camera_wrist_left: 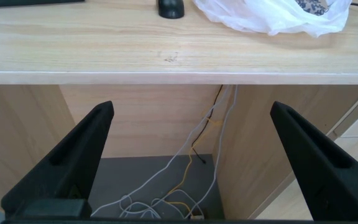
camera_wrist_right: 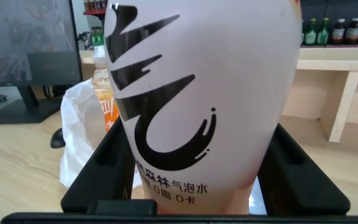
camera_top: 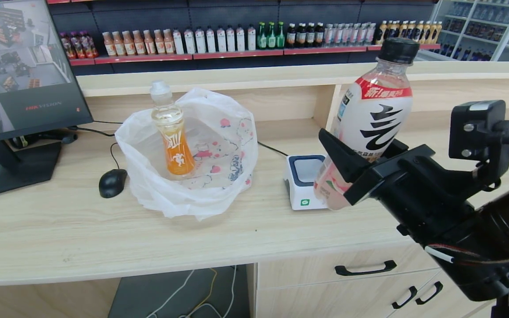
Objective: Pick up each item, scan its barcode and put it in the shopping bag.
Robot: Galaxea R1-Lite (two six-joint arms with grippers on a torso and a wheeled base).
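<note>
Rt tool [camera_top: 366, 153] w/ smooth plastic bottle [camera_top: 380, 106]

Setting: a shop, seen from the checkout side.

Evidence:
- Back wall shelves [camera_top: 237, 54] with red edges carry rows of drinks [camera_top: 219, 39] grouped by kind.
- Far right, a white rack [camera_top: 480, 26] holds more bottles.
- A long wood counter [camera_top: 104, 229] has a raised ledge on its far side and drawers [camera_top: 365, 268] below.
- On the counter sit a small scanner [camera_top: 301, 181], an open plastic bag [camera_top: 230, 145] and a mouse [camera_top: 112, 182].
- A monitor [camera_top: 16, 66] shows split security-camera views of shop aisles.
- Cables [camera_wrist_left: 197, 155] hang in the open bay under the counter.
</note>
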